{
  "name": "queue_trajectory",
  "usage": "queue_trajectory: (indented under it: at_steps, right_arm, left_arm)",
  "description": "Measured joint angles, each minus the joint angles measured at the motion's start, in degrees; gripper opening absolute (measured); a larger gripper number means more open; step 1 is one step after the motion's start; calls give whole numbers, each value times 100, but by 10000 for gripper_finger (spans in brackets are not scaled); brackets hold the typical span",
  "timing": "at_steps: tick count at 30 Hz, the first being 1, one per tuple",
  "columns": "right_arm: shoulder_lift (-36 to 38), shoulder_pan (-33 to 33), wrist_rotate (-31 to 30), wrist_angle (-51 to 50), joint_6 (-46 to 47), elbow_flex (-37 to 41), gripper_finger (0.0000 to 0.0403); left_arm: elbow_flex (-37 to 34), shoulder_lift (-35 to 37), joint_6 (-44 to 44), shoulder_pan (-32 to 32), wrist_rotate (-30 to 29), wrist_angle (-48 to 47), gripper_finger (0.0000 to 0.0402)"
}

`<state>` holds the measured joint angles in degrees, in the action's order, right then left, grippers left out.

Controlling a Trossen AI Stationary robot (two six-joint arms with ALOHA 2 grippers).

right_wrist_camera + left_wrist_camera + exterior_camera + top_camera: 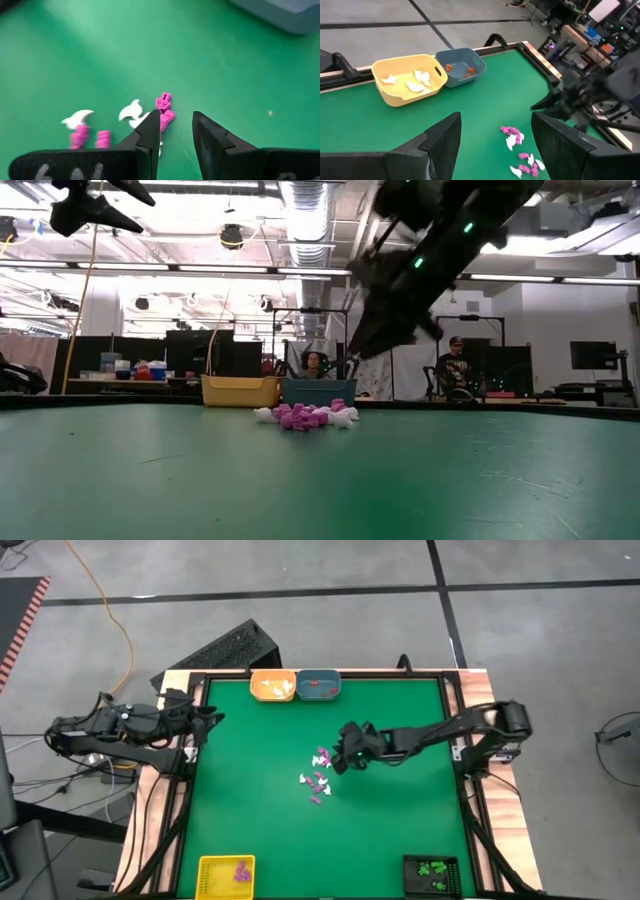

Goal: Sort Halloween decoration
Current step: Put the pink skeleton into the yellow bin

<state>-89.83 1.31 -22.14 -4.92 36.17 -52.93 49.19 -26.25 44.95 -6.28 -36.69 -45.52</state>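
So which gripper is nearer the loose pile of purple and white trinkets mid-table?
The right. The right gripper hangs just above the pile of trinkets, at its edge, fingers apart. The left gripper waits, open, at the table's left edge, well away.

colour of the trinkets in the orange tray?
White, best in the left wrist view.

Bright, even light falls from the ceiling fixtures (pixel 305 210) above me, leaving only faint shadows on the green table (pixel 390 830). Seen low across the table, my right arm (pixel 430 250) is a dark, blurred shape against that glare. From my right wrist, my fingers (pixel 150 132) look sharp and in focus.
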Motion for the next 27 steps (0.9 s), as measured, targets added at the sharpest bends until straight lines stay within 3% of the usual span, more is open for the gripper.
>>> queue_trajectory:
  at_steps: [9,20,27]
  right_arm:
    - [-1145,-67,167,412,28,-466,111]
    - [-1271,-67,253,172,247,-496,111]
    - [-1656,-28,283,597,467,-496,111]
  left_arm:
    - [0,-1,166,0,-65,-7,231]
    - [0,-1,142,0,-65,-9,231]
    - [0,-1,140,1,-63,-10,231]
